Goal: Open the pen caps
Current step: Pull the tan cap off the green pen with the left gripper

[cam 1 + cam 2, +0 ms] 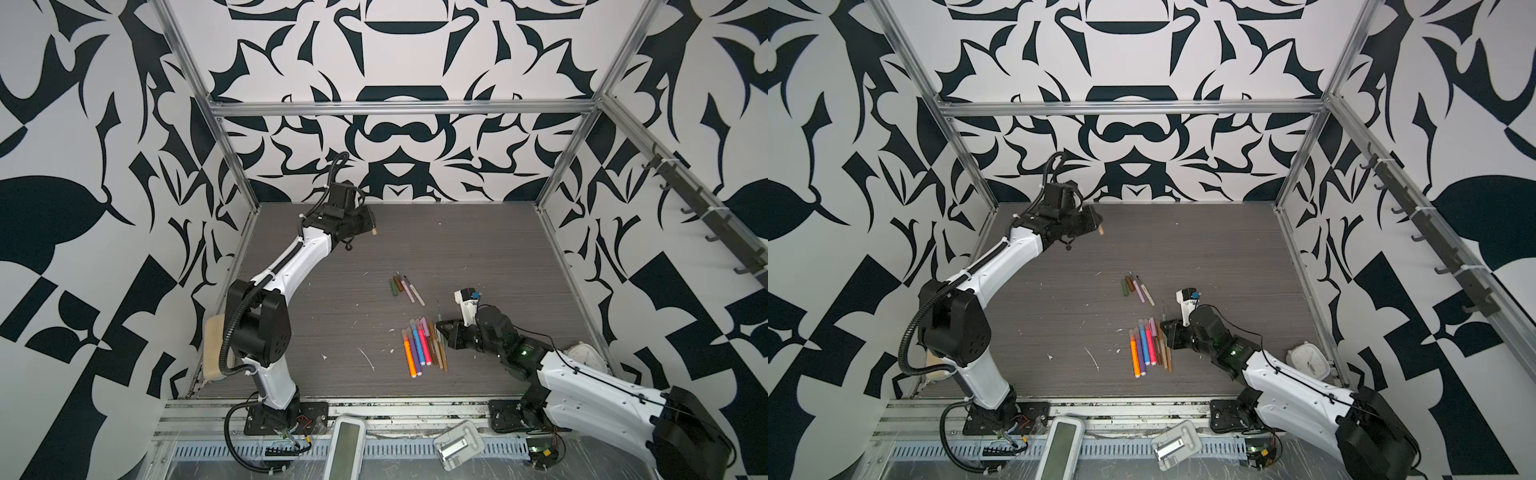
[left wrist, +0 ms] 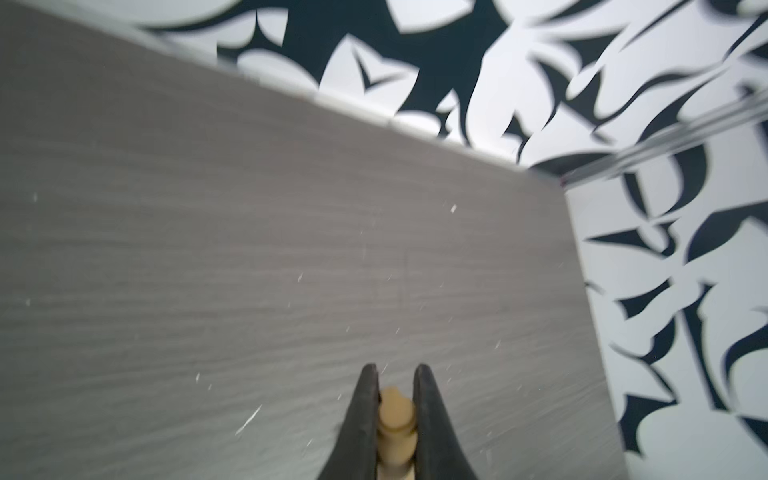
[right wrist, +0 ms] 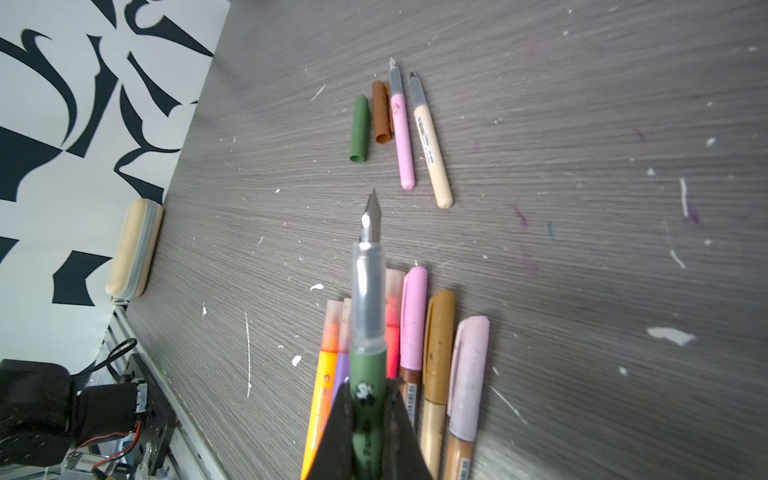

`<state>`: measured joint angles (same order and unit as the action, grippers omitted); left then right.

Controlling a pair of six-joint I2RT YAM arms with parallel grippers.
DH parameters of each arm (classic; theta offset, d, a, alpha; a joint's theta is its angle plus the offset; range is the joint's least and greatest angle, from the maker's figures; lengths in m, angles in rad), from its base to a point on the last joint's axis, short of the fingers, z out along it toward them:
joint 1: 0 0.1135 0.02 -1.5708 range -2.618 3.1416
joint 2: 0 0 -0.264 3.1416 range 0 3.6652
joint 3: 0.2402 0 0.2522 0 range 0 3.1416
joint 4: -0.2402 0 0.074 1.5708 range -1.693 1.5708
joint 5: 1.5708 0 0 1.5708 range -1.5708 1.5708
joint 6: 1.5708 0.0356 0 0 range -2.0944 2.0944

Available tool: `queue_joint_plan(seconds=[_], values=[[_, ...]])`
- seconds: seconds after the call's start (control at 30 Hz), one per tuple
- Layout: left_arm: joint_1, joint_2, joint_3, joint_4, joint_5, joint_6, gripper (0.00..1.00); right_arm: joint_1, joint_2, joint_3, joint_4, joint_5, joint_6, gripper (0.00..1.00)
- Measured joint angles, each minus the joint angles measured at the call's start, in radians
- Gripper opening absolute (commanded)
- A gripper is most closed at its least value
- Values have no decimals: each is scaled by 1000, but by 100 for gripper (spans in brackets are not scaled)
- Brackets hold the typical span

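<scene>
I'm seeing the right gripper [image 3: 368, 388] clamping narrowly on an olive-green pen [image 3: 368, 361], right of centre in both top views, with its cap off and its nib showing. Just beside it, capped pens [image 1: 420, 347] are lying in a row on the table [image 1: 332, 266]. Farther up, mid-frame, a green cap [image 3: 360, 129] and a brown cap [image 3: 380, 112] are lying beside an uncapped pink pen [image 3: 404, 141] and a cream pen [image 3: 432, 153]. Farthest, upper left of centre, the left gripper [image 2: 397, 374] is pinching a tan cap [image 2: 395, 411] off the table.
</scene>
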<state>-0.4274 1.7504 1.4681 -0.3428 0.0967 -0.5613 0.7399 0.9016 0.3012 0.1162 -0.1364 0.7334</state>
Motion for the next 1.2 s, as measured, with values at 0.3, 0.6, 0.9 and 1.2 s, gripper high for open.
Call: queue_joint_plan(seconds=[0.3, 0.6, 0.9, 1.2], values=[[-19, 63, -236, -1, 50, 27, 0, -1, -6, -1, 0, 3, 5, 0], [9, 208, -246, 87, 183, -45, 0, -1, -6, -2, 0, 10, 9, 0], [11, 224, -286, 185, 276, -126, 1, -5, -18, -2, -2, 21, 23, 0], [11, 218, -341, 279, 332, -172, 8, -5, -18, -2, -9, 22, 24, 0]])
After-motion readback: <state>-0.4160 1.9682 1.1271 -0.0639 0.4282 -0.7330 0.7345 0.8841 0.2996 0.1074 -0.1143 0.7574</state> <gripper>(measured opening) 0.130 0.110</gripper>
